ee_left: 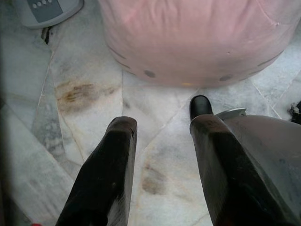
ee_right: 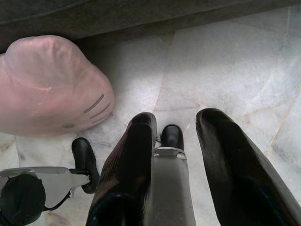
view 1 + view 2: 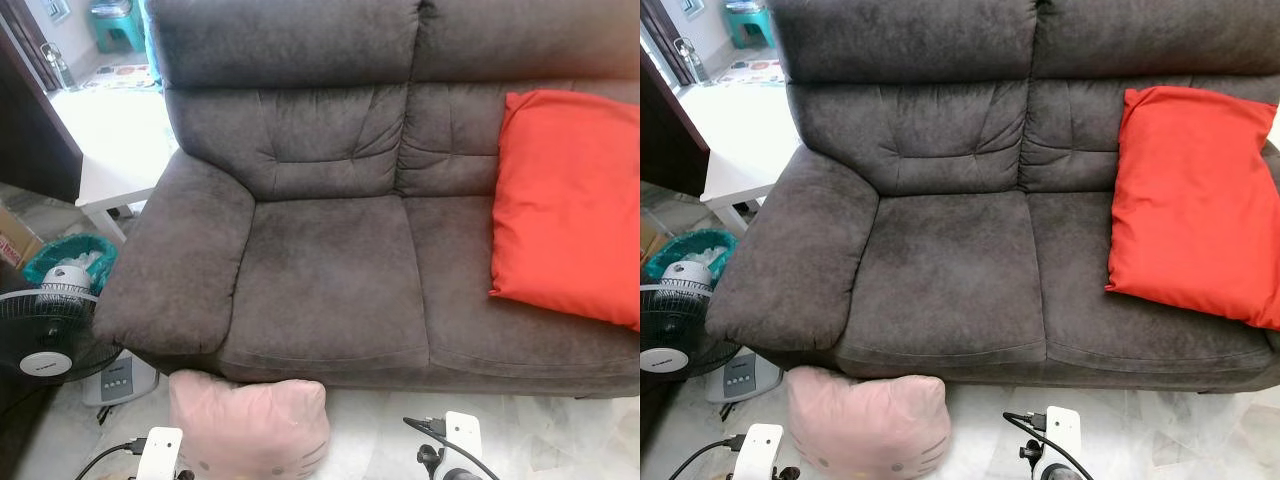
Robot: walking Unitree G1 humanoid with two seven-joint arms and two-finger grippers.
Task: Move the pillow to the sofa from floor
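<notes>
Pink pillow (image 3: 248,424) lay on floor (image 1: 84,127) against sofa (image 3: 330,270); looked soft, light, best pinched at upper edge; both jaws open, empty.

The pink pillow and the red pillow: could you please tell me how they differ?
The pink pillow lies on the marble floor against the sofa's front; the red pillow rests on the sofa seat, leaning on the backrest. The pink pillow bears a cat-face print; the red pillow is plain. The pink pillow looks smaller than the red. Both are soft and untouched by either gripper.
</notes>
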